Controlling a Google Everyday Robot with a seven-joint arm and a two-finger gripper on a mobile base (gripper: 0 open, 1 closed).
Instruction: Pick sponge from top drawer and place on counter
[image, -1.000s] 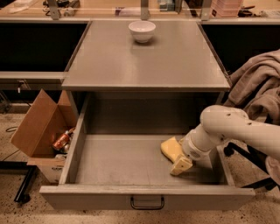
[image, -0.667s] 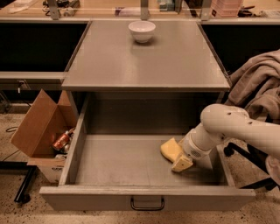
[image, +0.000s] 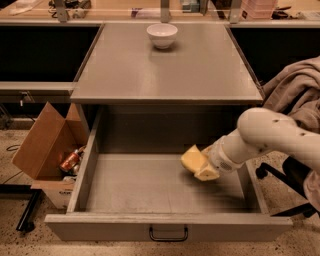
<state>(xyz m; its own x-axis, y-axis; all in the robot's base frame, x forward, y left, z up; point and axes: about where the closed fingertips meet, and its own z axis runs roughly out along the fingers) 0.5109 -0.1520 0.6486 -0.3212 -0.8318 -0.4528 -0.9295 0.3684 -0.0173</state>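
Observation:
The top drawer (image: 165, 227) is pulled fully open, its dark handle at the front centre. The pale yellow sponge (image: 191, 158) is in the drawer's right half, held a little above the drawer floor. My gripper (image: 202, 169) reaches in from the right on the white arm and is shut on the sponge's right side, with one cream-yellow finger (image: 207, 174) showing below it. The grey counter (image: 165, 70) lies above and behind the drawer.
A white bowl (image: 162, 35) stands at the back centre of the counter. An open cardboard box (image: 47, 150) with cans sits on the floor to the left. A chair draped with cloth (image: 295, 95) is to the right. A wooden tabletop runs along the back.
The gripper and the sponge have risen slightly off the drawer floor and shifted a little toward the back.

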